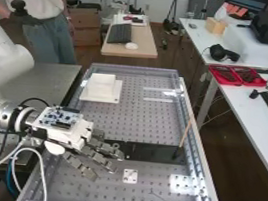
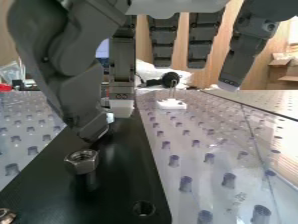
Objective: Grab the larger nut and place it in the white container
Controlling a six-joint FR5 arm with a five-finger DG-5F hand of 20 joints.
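Note:
In the high view the hand (image 1: pixel 75 134) is over the left part of the bench, its fingers extended towards the black plate (image 1: pixel 155 153). The white container (image 1: pixel 101 88) sits farther back on the perforated bench top. In the wrist view the hand (image 2: pixel 63 65) has relaxed fingers with nothing held. A silver hex nut (image 2: pixel 81 161) rests on the black plate (image 2: pixel 126 165), just below the lowest fingertip and apart from it. Part of another metal piece (image 2: pixel 5 216) shows at the plate's edge; which nut is larger I cannot tell.
A small white square piece (image 1: pixel 130 176) lies on the bench near the plate. A thin wooden stick (image 1: pixel 184 135) leans at the right rail (image 1: pixel 197 153). In the wrist view a white block with a wire loop (image 2: pixel 171 104) stands beyond the plate.

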